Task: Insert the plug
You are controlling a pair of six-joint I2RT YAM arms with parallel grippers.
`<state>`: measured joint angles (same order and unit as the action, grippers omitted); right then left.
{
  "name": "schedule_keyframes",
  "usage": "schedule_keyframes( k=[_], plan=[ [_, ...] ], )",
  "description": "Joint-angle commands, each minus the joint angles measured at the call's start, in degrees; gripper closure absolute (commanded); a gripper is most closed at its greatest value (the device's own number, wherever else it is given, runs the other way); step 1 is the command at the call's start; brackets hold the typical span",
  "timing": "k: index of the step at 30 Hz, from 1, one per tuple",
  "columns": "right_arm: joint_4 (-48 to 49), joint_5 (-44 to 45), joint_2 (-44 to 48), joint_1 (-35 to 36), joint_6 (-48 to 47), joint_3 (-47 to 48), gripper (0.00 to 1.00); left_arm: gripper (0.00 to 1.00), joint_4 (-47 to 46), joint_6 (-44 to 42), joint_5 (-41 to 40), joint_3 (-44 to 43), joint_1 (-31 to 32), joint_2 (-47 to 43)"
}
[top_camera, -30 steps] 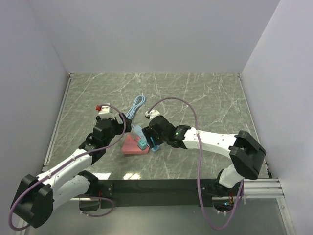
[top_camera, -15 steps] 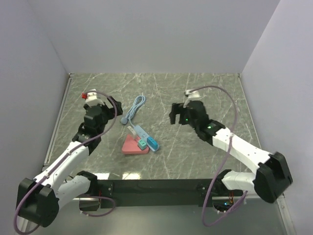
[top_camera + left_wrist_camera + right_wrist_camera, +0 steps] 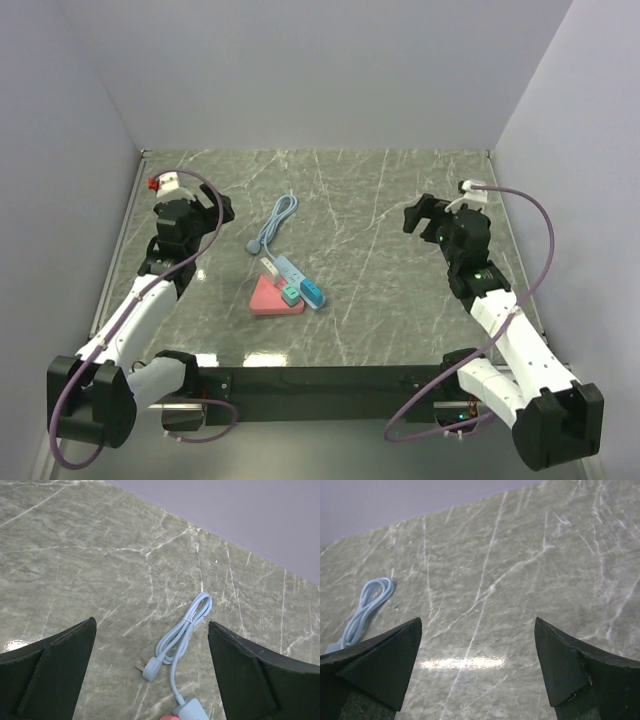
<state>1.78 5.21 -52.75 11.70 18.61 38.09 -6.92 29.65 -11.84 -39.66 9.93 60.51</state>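
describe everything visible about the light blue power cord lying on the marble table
The light blue cord looks like smooth plastic-sheathed cable, folded into a narrow looped bundle and cinched near its middle by a thin tie. It lies flat on the grey-green marble tabletop. One end carries a matching blue plug lying loose, prongs bare, plugged into nothing. The other end runs into the light blue power strip. Nothing else touches it.
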Motion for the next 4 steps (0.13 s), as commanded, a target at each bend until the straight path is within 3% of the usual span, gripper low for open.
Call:
schedule_keyframes(
  k=[1,4],
  plan=[
    [3.2,-2.0,1.2,-0.5,0.5,-0.8,0.01,0.01,-0.7,0.2,0.3,-1.4,-0.1,-2.0],
    [3.1,-2.3,1.3,-0.5,0.7,-1.1,0.01,0.0,-0.9,0.1,-0.4,-1.0,-0.1,-2.6]
  ],
)
